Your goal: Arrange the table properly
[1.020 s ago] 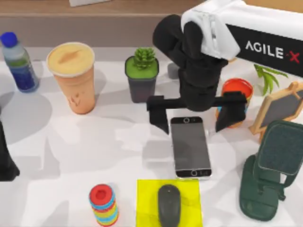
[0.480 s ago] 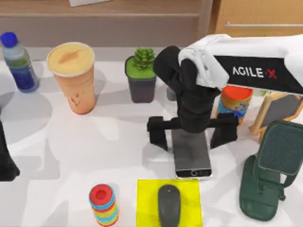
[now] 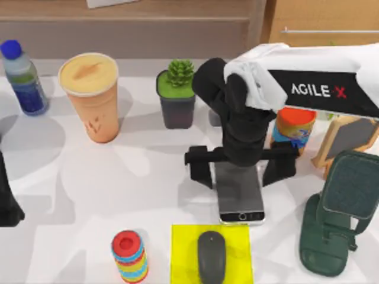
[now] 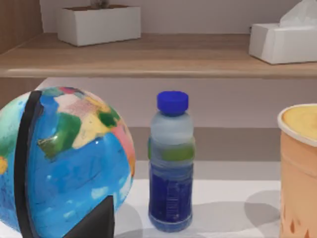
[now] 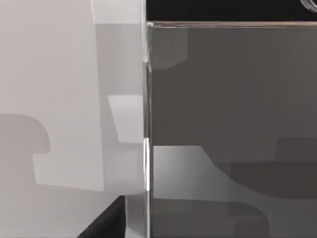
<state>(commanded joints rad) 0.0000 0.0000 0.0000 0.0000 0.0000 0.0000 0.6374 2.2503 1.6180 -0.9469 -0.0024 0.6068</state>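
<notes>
Right end effector [image 3: 239, 164] spread wide, straddling phone [image 3: 240, 198] on bench [image 3: 89, 189]; grasp step. Next: lower, pinch phone edges squarely.

Wooden shelf [image 4: 158, 57] behind (pale wall [image 4: 198, 15] above it).

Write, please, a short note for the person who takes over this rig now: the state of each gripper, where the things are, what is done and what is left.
Right gripper: jaws open, straddling the upper end of the phone, which lies flat on the table above the yellow mat and mouse. It is low over the phone, not gripping it.
Left arm: parked at the table's left edge, near the globe and the bottle.
Green phone stand stands at the right, with no phone on it.
Done: the approach to the phone.
Left: probably close on the phone, lift it and set it on the stand.
</notes>
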